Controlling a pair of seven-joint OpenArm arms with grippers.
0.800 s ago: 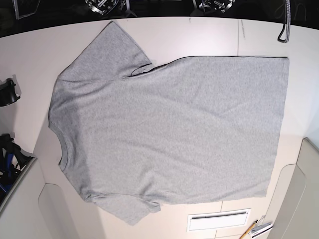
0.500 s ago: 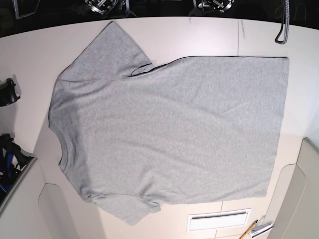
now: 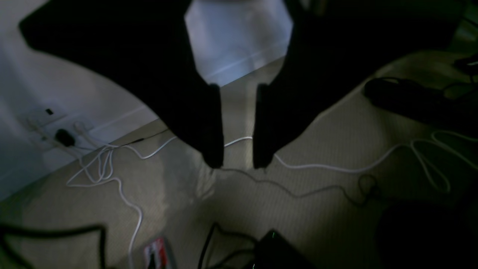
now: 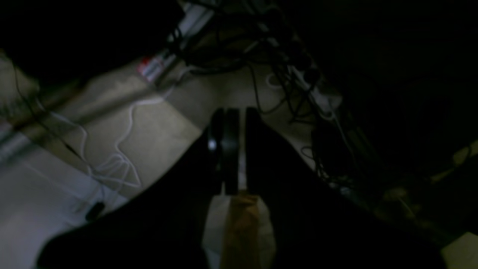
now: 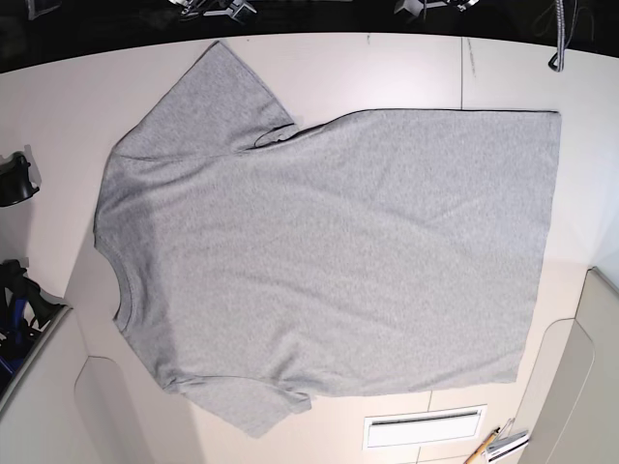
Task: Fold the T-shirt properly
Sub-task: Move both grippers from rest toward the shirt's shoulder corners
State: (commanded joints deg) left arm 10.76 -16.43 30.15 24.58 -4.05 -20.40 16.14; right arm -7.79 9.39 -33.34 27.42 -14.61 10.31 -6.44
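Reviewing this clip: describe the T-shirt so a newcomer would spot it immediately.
On the pale table, look at the broad cloth filling most of the top. That is the T-shirt, heather grey, neckline toward the base view's left. Its grey fabric sets it apart from the white-and-black strip below it.

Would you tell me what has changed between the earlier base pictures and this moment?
At the base view's top edge, the visible part of the right-hand arm has shifted slightly to that view's right. The hanging black cable there has swung a little right too. The T-shirt stayed spread out, with no visible change.
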